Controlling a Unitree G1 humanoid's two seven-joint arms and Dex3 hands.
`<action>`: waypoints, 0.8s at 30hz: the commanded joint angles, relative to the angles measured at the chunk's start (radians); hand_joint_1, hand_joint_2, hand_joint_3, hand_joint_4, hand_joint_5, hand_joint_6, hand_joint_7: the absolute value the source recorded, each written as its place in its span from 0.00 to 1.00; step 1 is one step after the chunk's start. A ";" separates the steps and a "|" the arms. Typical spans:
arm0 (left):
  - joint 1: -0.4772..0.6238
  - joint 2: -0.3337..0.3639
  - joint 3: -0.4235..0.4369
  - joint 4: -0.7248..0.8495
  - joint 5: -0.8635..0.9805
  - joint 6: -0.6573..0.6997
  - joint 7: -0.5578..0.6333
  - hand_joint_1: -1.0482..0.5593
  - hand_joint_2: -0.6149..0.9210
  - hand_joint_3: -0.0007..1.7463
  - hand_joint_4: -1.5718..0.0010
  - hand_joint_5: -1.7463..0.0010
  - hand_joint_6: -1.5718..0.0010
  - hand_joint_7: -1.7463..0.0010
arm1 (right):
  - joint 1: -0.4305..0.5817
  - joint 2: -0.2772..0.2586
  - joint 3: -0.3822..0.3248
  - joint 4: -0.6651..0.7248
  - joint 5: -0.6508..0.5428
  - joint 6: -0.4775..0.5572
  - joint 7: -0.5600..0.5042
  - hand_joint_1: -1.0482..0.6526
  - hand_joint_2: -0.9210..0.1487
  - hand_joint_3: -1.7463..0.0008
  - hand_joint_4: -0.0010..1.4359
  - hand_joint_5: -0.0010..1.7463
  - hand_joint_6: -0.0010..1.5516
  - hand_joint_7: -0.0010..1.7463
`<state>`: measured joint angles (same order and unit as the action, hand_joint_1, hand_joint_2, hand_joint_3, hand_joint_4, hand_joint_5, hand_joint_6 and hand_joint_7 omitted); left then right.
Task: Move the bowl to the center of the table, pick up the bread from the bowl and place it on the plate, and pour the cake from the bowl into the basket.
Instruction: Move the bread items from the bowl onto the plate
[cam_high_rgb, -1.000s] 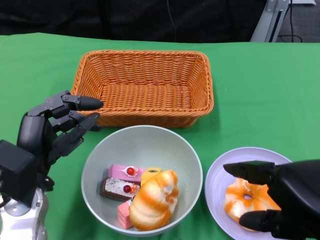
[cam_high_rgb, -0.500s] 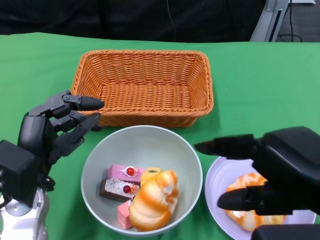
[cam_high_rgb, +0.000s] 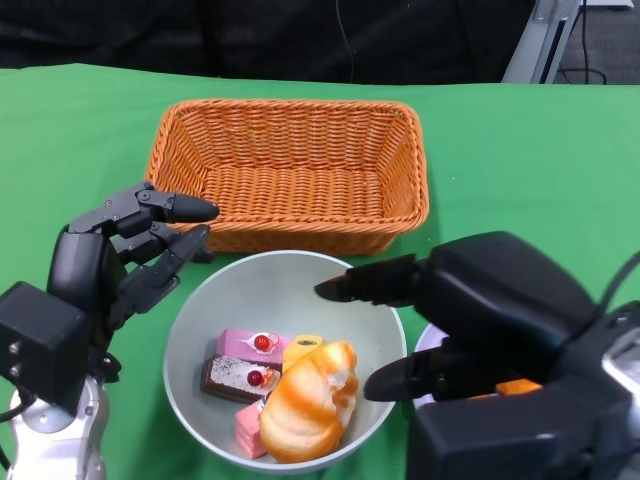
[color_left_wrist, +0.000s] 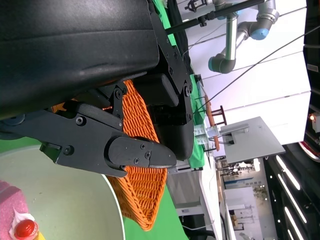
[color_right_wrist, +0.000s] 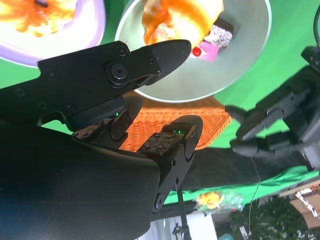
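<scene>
The grey bowl (cam_high_rgb: 286, 290) sits at the table's near middle, holding an orange-and-white bread (cam_high_rgb: 305, 400) and several small cakes (cam_high_rgb: 240, 360). My right hand (cam_high_rgb: 470, 320) hovers over the bowl's right rim with fingers apart, empty; it hides most of the lilac plate (cam_high_rgb: 424, 340) and the bread lying on that plate (color_right_wrist: 35, 10). My left hand (cam_high_rgb: 120, 255) stays open just left of the bowl, holding nothing. The orange wicker basket (cam_high_rgb: 290, 170) stands empty behind the bowl. The right wrist view shows the bowl (color_right_wrist: 240, 55) and bread (color_right_wrist: 175, 17).
Green cloth (cam_high_rgb: 530, 170) covers the table, with bare room right of the basket and at the far left. A dark backdrop runs behind the table's far edge.
My right hand has lifted off the plate and swung left over the bowl's right rim, leaving the bread on the plate. The left hand has barely moved.
</scene>
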<state>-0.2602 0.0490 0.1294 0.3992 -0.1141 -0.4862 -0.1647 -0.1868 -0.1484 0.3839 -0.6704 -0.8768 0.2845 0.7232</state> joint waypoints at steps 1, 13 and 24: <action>0.024 0.001 -0.001 -0.036 -0.004 0.020 0.009 0.49 0.93 0.28 0.49 0.31 0.44 0.51 | -0.024 -0.007 0.033 0.075 -0.003 -0.027 -0.045 0.19 0.00 1.00 0.56 0.01 0.43 0.00; 0.030 -0.012 -0.002 -0.055 -0.001 0.021 0.028 0.49 0.88 0.39 0.52 0.25 0.46 0.43 | -0.089 -0.012 0.116 0.207 -0.022 -0.022 -0.037 0.18 0.01 0.99 0.53 0.00 0.41 0.00; 0.048 -0.026 -0.013 -0.089 -0.003 0.031 0.030 0.47 0.85 0.42 0.52 0.22 0.49 0.39 | -0.126 -0.010 0.182 0.326 -0.024 -0.044 -0.047 0.15 0.00 0.97 0.52 0.00 0.38 0.00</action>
<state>-0.2247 0.0185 0.1136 0.3294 -0.1150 -0.4574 -0.1436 -0.2955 -0.1542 0.5608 -0.3595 -0.9044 0.2438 0.6678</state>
